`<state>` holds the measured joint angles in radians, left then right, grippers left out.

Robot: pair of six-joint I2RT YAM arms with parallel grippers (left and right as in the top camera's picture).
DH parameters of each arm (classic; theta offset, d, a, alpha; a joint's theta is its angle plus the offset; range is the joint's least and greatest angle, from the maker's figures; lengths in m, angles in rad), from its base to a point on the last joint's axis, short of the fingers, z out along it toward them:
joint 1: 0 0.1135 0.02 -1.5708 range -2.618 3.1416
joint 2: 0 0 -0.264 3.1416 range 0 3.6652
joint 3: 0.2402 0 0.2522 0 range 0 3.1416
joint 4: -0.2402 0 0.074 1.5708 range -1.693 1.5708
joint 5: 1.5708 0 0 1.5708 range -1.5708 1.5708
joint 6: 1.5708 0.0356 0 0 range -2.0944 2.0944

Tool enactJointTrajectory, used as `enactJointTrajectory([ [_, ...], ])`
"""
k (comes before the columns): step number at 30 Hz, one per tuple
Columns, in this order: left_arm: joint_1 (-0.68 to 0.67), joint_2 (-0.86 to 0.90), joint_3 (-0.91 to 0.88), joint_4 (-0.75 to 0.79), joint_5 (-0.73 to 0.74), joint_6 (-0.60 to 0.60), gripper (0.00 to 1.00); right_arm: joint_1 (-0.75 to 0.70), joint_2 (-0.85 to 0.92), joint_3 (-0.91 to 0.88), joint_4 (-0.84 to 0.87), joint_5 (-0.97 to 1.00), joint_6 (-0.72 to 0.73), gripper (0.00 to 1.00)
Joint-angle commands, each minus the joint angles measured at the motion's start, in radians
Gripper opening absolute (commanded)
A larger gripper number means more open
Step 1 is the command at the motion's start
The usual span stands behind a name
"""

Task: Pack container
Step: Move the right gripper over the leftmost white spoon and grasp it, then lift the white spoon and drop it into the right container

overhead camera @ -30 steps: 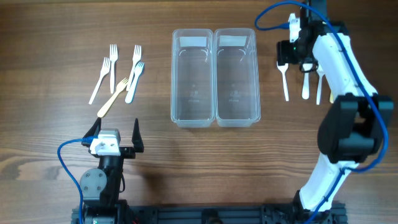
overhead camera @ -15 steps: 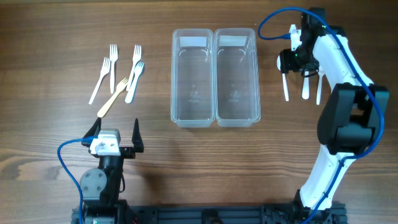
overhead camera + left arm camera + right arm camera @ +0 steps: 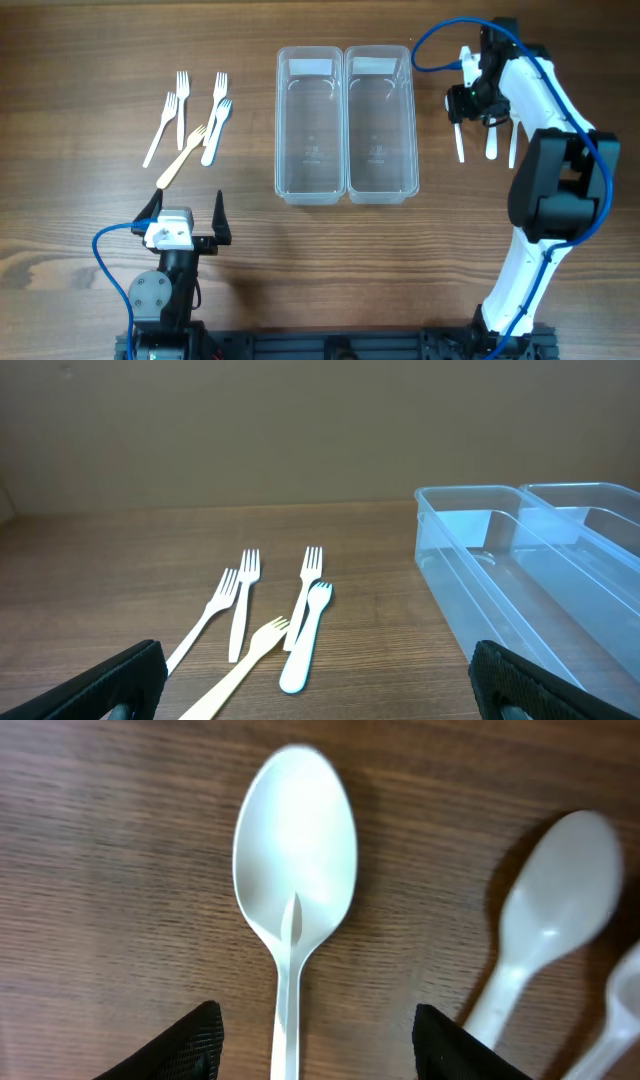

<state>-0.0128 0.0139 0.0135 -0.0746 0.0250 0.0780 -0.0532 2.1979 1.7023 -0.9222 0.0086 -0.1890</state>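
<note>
Right wrist view: right hand [image 3: 315, 1035] straddles the white spoon [image 3: 295, 870], fingers apart, not gripping. The spoon lies on the table [image 3: 100, 870] at 2 o'clock, beside the clear containers [image 3: 345, 120]. Grasp step: next, close on the handle. Left hand [image 3: 189, 208] wide, idle at 7 o'clock.

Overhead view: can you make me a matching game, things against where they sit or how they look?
Things:
1 forks
2 containers
3 spoons
4 left tool

Descriptions:
a empty, mid-table
b right side, beneath the right tool
c wide open, holding nothing
d left side, loose group

Pairs: 1-d; 2-a; 3-b; 4-c
</note>
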Motion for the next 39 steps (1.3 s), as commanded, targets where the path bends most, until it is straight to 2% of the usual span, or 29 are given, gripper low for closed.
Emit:
enactJointTrajectory([
  [1,0.006,-0.007,-0.007,0.0,0.012,0.023,1.0,0.0,0.05,-0.016,-0.004,0.018,-0.018,0.57],
  [4,0.006,-0.006,-0.007,0.0,0.012,0.023,1.0,0.0,0.055,-0.016,-0.003,0.011,-0.016,0.48],
  [8,0.006,-0.006,-0.007,0.0,0.012,0.023,1.0,0.0,0.055,-0.016,0.002,-0.018,-0.016,0.54],
  [13,0.006,-0.006,-0.007,0.0,0.012,0.023,1.0,0.0,0.055,-0.016,0.005,-0.034,-0.013,0.47],
  [15,0.006,-0.006,-0.007,0.0,0.012,0.023,1.0,0.0,0.055,-0.016,0.011,-0.048,-0.014,0.4],
  [25,0.006,-0.006,-0.007,0.0,0.012,0.023,1.0,0.016,0.055,-0.016,0.047,-0.085,-0.014,0.39],
  [30,0.006,-0.006,-0.007,0.0,0.012,0.023,1.0,0.023,0.056,-0.016,0.047,-0.084,-0.013,0.27],
  [34,0.006,-0.006,-0.007,0.0,0.012,0.023,1.0,0.023,0.056,-0.016,0.043,-0.084,-0.008,0.21],
  [39,0.006,-0.006,-0.007,0.0,0.012,0.023,1.0,0.023,0.056,-0.013,0.039,-0.046,0.034,0.04],
])
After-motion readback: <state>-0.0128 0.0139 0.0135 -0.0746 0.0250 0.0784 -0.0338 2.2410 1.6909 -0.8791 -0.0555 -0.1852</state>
